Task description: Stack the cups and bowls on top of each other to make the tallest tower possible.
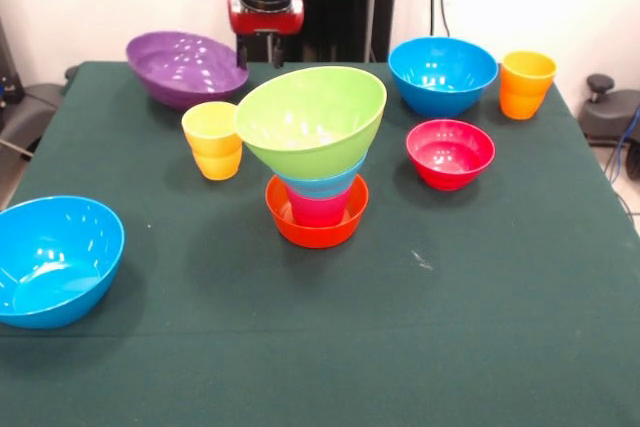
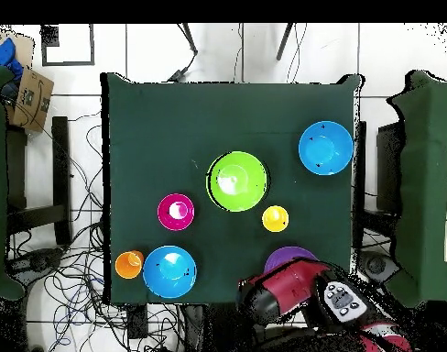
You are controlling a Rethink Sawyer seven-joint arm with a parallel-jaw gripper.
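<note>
My arm comes straight down at the far edge of the table, red collar above a black wrist, and my gripper (image 1: 268,50) hangs just beside the rim of the purple bowl (image 1: 185,67). Only dark stubs show below the collar — my gripper is spread open. From overhead my red and black arm (image 2: 291,289) covers most of that bowl.

Just in front of my gripper stands the tower (image 1: 315,162): a shallow orange bowl (image 1: 315,229) as base, a red-pink cup (image 1: 318,209) set in it, a light blue bowl (image 1: 322,185) on that, and a wide lime green bowl (image 1: 312,119) on top, tilted so its glossy inside faces forward.

Beside the tower, close under my gripper, a yellow cup (image 1: 213,139) with stepped sides stands upright on the dark green cloth-covered table (image 1: 450,297). Off to the other side sit a small red bowl (image 1: 450,152), a large blue bowl (image 1: 442,74) and, just beside it, an orange cup (image 1: 526,84). Another blue bowl (image 1: 55,259) lies well apart at the near corner — smooth, shiny plastic like all the others.
</note>
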